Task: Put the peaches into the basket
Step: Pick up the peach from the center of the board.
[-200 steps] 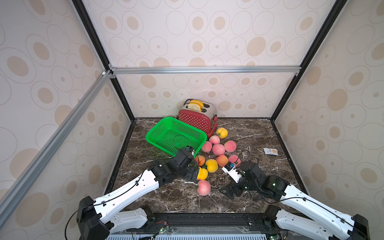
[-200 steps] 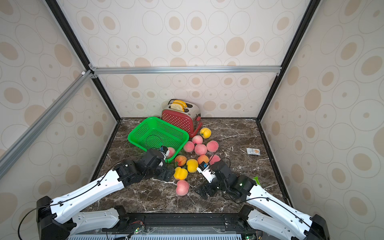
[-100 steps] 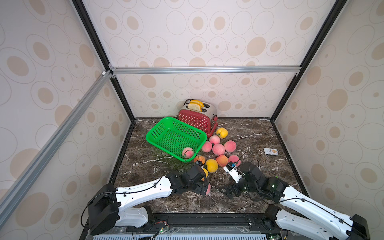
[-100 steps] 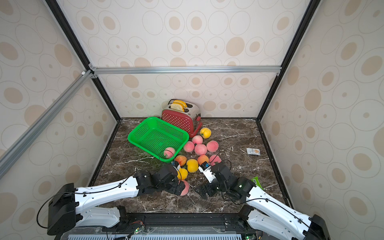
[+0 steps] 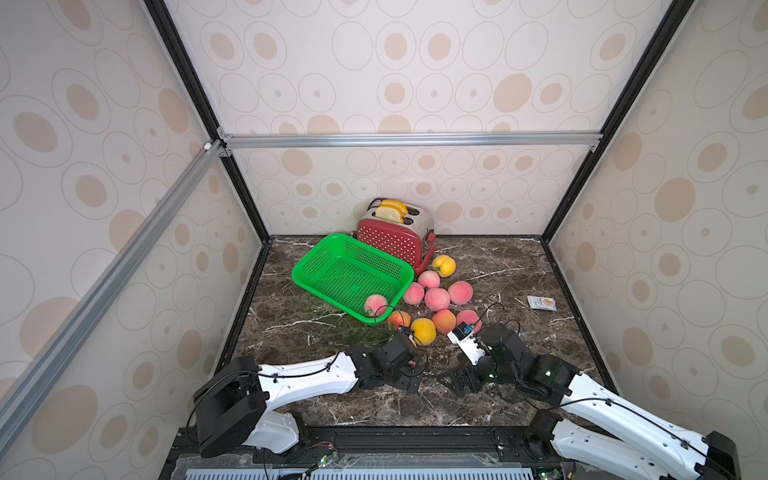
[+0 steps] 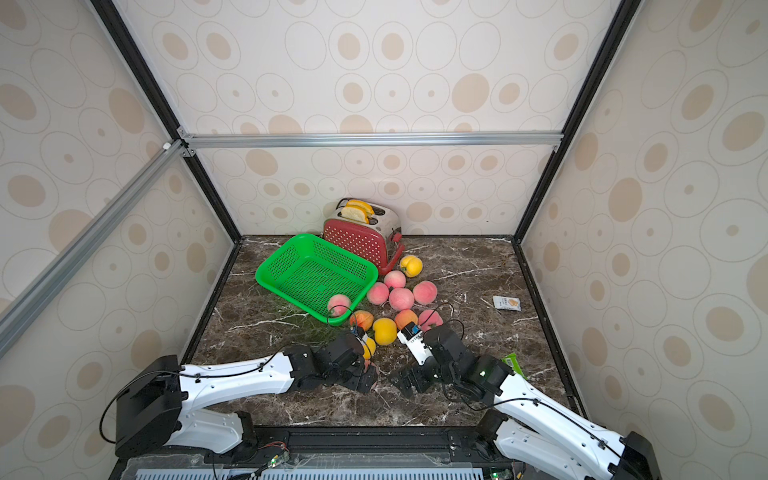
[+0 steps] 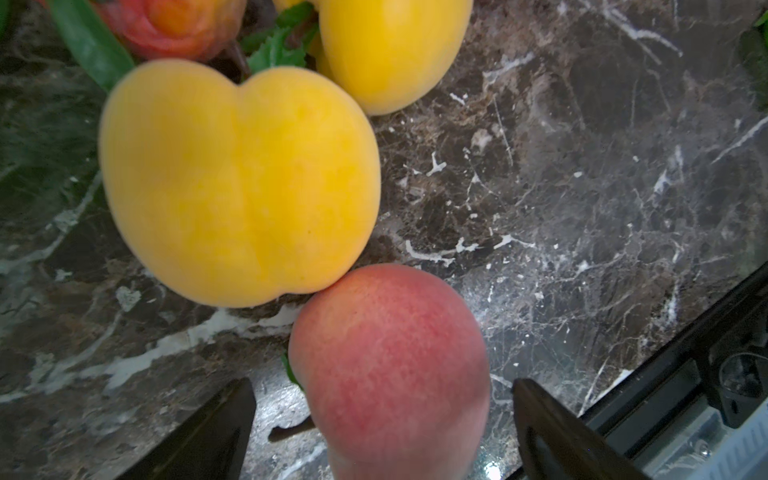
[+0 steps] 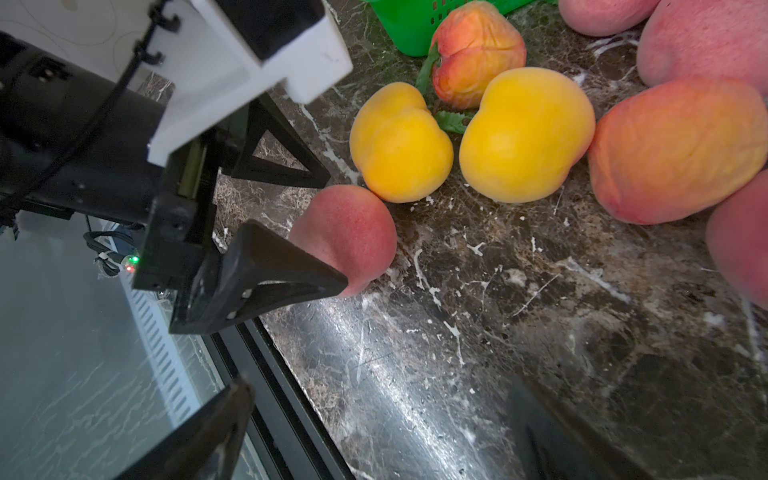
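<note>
The green basket [image 5: 316, 266] lies tilted against the toaster, with one pink peach [image 5: 375, 304] in its near corner. Several peaches, pink [image 5: 436, 298], orange [image 5: 444, 321] and yellow [image 5: 423, 330], lie on the marble beside it. My left gripper [image 7: 382, 386] is open and low at the table's front. Its fingers stand on either side of a pink peach [image 7: 390, 365], with gaps on both sides. That peach [image 8: 345, 232] touches a yellow peach [image 7: 237, 183]. My right gripper [image 8: 380, 388] is open over bare marble to its right, holding nothing.
A red dotted toaster [image 5: 395, 241] with bread slices stands at the back, behind the basket. A small packet [image 5: 541, 302] lies at the right. A green wrapper [image 6: 514, 363] shows beside the right arm. The table's black front rail [image 8: 291, 399] is close under both grippers.
My left arm has swung from the basket's near corner down to the front, leaving a pink peach in the basket, and now straddles the front pink peach. The right arm has barely moved.
</note>
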You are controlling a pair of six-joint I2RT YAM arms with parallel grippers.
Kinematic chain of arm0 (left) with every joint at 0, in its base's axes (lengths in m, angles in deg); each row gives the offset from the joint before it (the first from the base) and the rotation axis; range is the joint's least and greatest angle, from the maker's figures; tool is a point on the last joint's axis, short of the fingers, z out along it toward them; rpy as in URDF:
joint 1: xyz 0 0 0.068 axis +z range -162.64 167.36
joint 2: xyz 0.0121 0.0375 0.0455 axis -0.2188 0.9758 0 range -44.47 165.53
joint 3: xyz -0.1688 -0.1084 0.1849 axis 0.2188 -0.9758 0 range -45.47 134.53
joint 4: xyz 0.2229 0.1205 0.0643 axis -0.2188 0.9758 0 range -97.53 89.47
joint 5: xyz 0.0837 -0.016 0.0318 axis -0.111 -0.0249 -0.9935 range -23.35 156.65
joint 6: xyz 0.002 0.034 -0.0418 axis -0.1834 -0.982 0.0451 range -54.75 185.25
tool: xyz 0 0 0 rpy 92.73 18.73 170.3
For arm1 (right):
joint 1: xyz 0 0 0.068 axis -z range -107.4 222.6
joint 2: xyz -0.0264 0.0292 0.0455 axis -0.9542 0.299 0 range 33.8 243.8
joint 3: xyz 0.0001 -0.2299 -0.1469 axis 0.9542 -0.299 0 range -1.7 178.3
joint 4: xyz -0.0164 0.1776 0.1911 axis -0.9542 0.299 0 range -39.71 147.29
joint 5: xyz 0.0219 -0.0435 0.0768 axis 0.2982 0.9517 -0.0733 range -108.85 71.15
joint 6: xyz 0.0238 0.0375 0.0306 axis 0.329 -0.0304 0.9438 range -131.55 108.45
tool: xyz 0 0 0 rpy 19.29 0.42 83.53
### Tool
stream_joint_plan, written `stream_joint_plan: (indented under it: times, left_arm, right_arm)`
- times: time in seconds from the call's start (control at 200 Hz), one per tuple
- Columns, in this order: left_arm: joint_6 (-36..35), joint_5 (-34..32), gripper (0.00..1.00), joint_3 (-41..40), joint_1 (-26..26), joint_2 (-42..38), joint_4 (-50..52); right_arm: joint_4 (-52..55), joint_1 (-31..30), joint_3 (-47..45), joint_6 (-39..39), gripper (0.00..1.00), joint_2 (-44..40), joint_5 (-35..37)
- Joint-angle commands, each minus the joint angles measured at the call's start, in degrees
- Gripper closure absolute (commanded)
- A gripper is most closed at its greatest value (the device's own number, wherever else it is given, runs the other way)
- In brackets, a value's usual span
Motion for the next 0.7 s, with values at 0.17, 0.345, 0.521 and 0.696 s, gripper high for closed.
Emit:
stream_joint_plan:
  times: [0.17,0.345,0.521,0.696]
  left_arm:
    - [1.3,-0.6,0.04,0.0,-0.7,3.1,-2.8]
    - [1.9,0.0,0.11,-0.5,-0.7,4.2,-4.1]
    - [2.1,0.5,0.21,-0.4,-0.7,4.7,-4.2]
    - [2.6,1.0,0.26,-0.6,-1.0,2.6,-2.9]
  right_arm:
    - [0.1,-0.5,-0.6,0.6,0.0,-2.0,-0.7]
    - [1.4,-0.4,-1.0,0.4,0.0,-3.6,0.3]
    - [2.1,-0.4,-1.5,0.5,0.0,-5.4,1.6]
    - [3.0,-0.5,-0.7,0.3,0.0,-6.4,2.7]
